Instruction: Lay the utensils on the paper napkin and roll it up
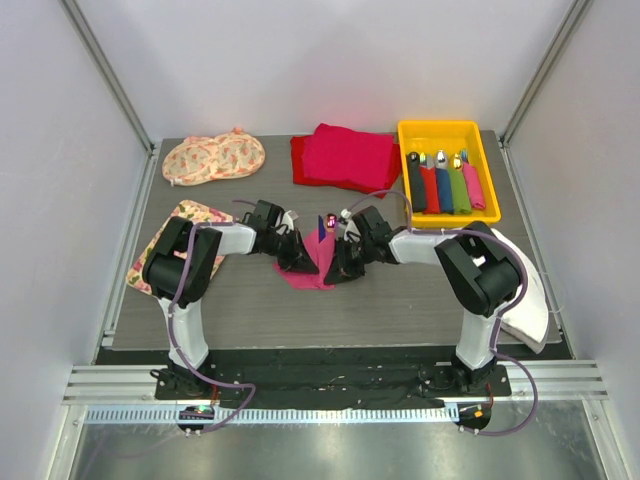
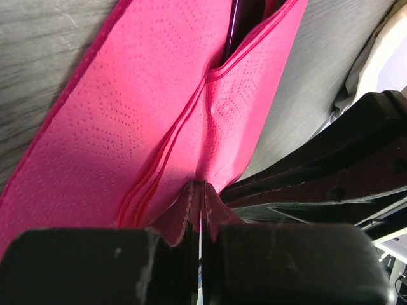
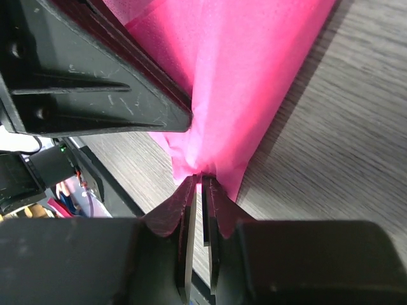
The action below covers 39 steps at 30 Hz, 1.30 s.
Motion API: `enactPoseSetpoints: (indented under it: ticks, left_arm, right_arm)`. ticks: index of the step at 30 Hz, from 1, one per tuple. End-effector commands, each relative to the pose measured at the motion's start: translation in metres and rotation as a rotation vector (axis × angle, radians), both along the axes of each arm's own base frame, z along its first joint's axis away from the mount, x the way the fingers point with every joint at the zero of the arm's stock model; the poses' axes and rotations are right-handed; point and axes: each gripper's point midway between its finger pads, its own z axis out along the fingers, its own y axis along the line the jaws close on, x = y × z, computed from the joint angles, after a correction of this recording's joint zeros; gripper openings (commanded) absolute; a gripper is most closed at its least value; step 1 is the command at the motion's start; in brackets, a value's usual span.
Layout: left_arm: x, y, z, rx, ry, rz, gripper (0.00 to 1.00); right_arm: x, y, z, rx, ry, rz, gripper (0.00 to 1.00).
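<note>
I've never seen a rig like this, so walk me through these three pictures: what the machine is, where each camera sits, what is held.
These are two robot arms bolted at the near edge of a table. The wide picture looks down from above and behind them. The other two come from a camera on each wrist. Each arm ends in a two-fingered pincer. The left pincer and the right pincer are both shut on a pink paper napkin, one from each side. A dark-handled utensil pokes out of its fold. Farther back lie floral mats, a red cloth pile and a yellow tray of cutlery rolled in coloured napkins.
</note>
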Motion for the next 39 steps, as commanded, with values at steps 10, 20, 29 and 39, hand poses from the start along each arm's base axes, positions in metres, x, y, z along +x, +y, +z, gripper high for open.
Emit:
enactPoseSetpoints:
  ticks: [10,20,29,39]
  left_arm:
    - [-0.013,0.035,-0.058,0.248,0.033,0.021,0.03]
    - [-0.012,0.035,-0.054,0.241,0.025,0.013,0.04]
    - [-0.012,0.034,-0.055,0.234,0.025,0.009,0.04]
    - [-0.014,0.033,-0.056,0.232,0.031,0.005,0.04]
  right_arm:
    - [0.08,0.025,0.079,0.058,-0.264,-0.038,0.19]
    - [0.098,0.017,0.042,0.006,-0.252,-0.064,0.17]
    - [0.106,0.014,0.04,0.207,-0.099,-0.158,0.16]
    - [0.11,0.014,0.051,0.41,-0.063,-0.231,0.14]
